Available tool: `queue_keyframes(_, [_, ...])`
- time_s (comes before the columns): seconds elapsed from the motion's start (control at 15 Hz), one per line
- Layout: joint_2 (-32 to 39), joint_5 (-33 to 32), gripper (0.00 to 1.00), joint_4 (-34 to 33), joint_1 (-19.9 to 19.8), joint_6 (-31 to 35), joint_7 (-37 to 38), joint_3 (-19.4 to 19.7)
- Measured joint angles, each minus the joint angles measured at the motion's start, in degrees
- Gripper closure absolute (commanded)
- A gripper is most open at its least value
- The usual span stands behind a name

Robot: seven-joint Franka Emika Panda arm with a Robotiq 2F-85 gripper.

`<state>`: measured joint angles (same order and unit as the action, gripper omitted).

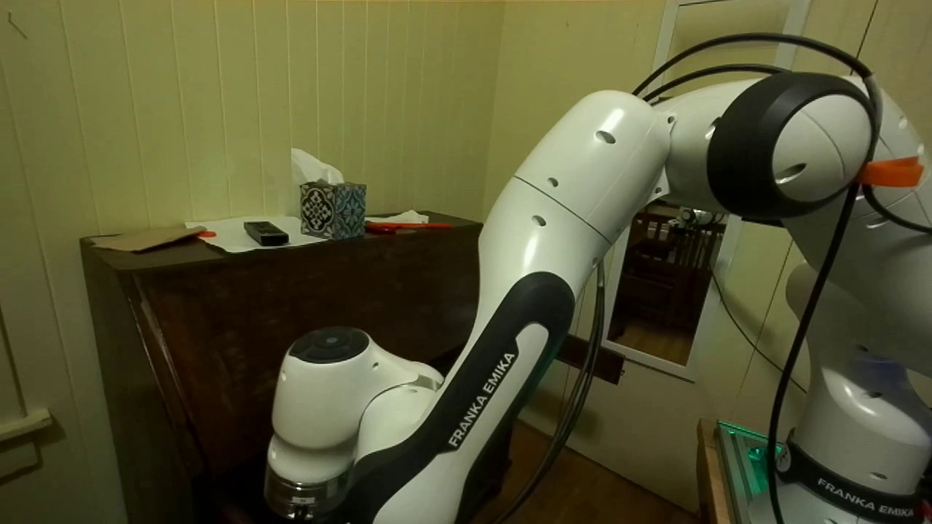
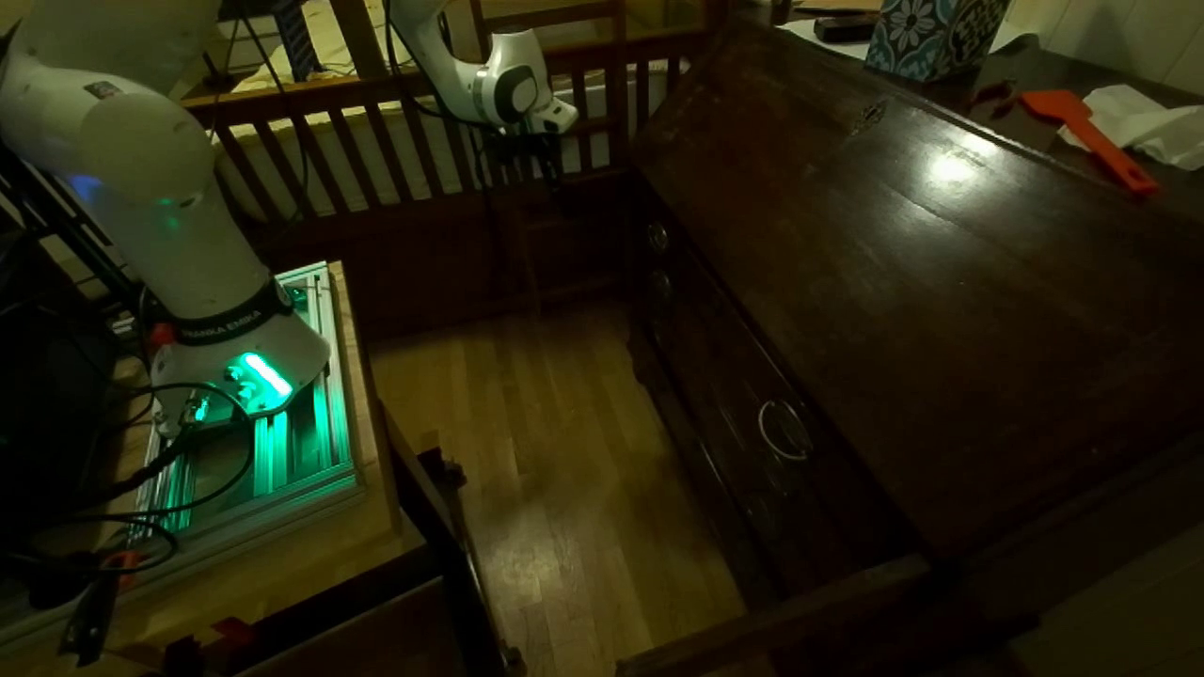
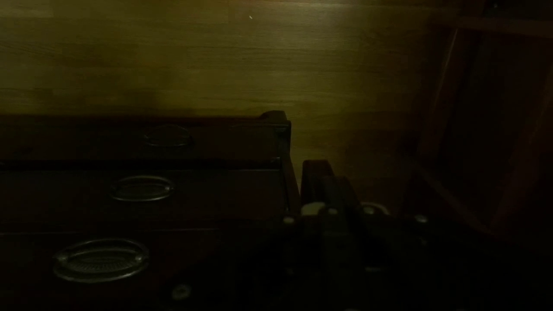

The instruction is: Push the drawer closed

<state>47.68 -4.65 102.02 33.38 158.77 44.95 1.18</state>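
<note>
A dark wooden slant-front desk (image 2: 922,244) has drawer fronts with oval metal handles; it also shows in an exterior view (image 1: 291,291). In the wrist view, several stacked drawer fronts (image 3: 224,194) show, with handles (image 3: 101,260) at left. Their depth is too dark to judge. A wooden bar (image 2: 781,621) juts out from the desk's end; it also shows in an exterior view (image 1: 593,360). My gripper (image 2: 546,167) points down beside the desk's far front corner. In the wrist view its fingers (image 3: 329,172) look together and empty, just right of the drawer fronts' end.
On the desk top stand a tissue box (image 1: 333,209), a remote (image 1: 266,233), papers and a red-orange tool (image 2: 1091,141). A slatted wooden frame (image 2: 367,150) stands behind the gripper. Wooden floor (image 2: 564,470) lies between desk and robot base (image 2: 245,357).
</note>
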Motion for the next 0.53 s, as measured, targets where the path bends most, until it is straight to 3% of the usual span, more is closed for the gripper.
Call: queue_keyframes(0.53, [0.54, -0.04, 1.0, -0.25, 1.58, 3.34, -0.32, 3.29])
